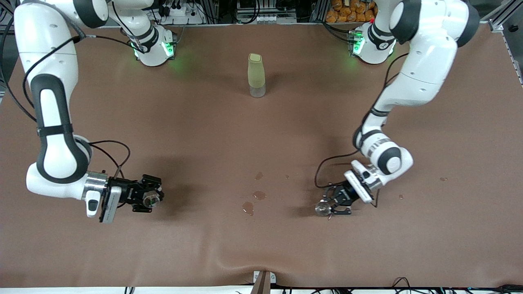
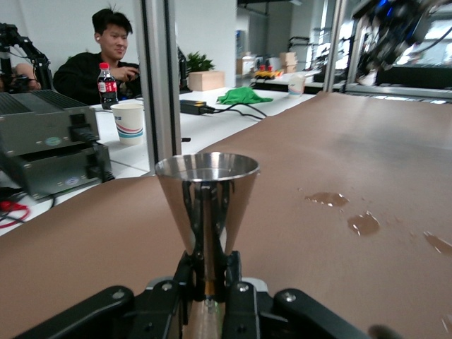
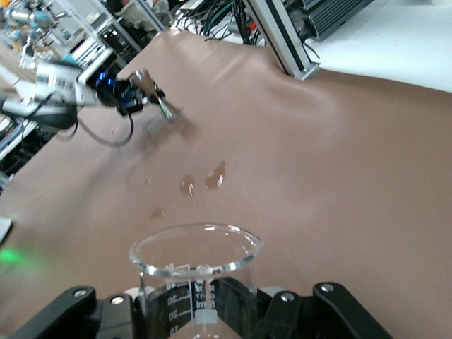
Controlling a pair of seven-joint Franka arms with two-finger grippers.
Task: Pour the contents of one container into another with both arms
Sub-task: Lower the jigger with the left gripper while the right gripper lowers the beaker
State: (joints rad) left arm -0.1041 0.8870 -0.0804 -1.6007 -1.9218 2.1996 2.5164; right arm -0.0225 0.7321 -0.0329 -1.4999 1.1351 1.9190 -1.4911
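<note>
A metal jigger (image 2: pixel 206 205) is gripped at its narrow waist by the left hand (image 1: pixel 333 203), upright, with its wide mouth open upward. In the front view the jigger (image 1: pixel 322 208) is seen low over the brown bench (image 1: pixel 204 134), toward the left arm's end. The black fingers (image 2: pixel 236 300) of that hand are seen pressed against the stem from both sides.

A clear glass beaker (image 3: pixel 196 272) with printed graduation marks is clasped by the right hand (image 1: pixel 144 197), tilted to one side. In the front view the beaker (image 1: pixel 151 199) is seen over the bench toward the right arm's end, well apart from the jigger.

Between the two hands, several small wet puddles (image 1: pixel 253 200) are spread on the bench; they are also visible in the left wrist view (image 2: pixel 353 215) and the right wrist view (image 3: pixel 205 180).

A tall pale green bottle (image 1: pixel 256 75) with a clear base is stood upright on the bench, farther from the front camera than both hands, about midway between the two arm bases
</note>
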